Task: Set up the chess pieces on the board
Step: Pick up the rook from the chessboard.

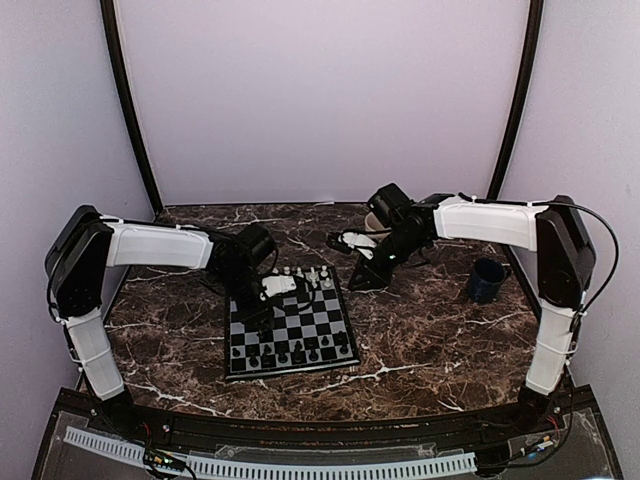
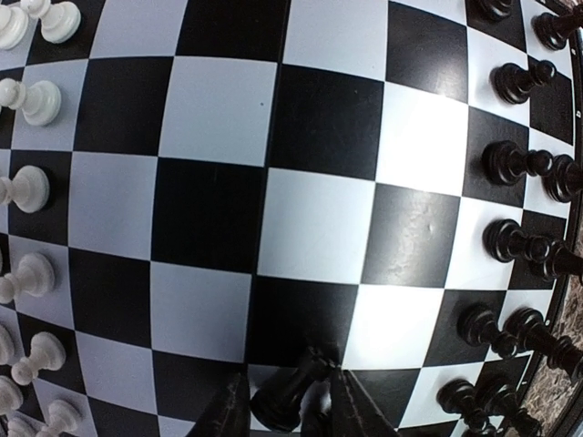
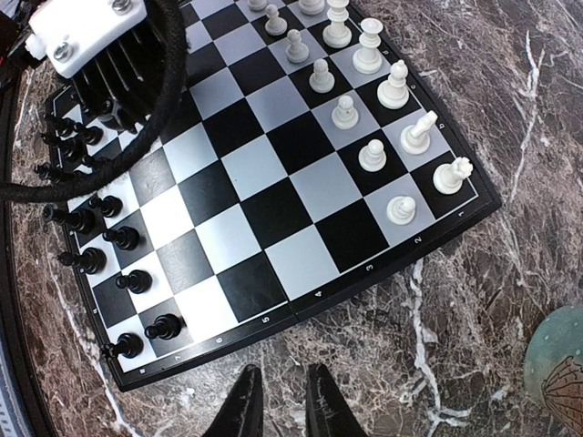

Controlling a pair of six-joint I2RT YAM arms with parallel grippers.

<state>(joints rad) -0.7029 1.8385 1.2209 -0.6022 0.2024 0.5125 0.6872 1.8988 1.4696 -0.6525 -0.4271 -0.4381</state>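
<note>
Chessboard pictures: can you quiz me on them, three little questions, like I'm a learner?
1. True or false: the dark blue mug stands off the flat black-and-grey checked chessboard.
2. The tiny chess piece between the left gripper fingers is: A white, B black, C red?
3. What does the right gripper hold?
Key: 1 true; 2 B; 3 nothing.

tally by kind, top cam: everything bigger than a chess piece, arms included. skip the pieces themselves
Robot arms: 2 (left arm, right arm)
Chessboard: 1
Mug: 1
Beige cup or bowl: 1
Total: 5
</note>
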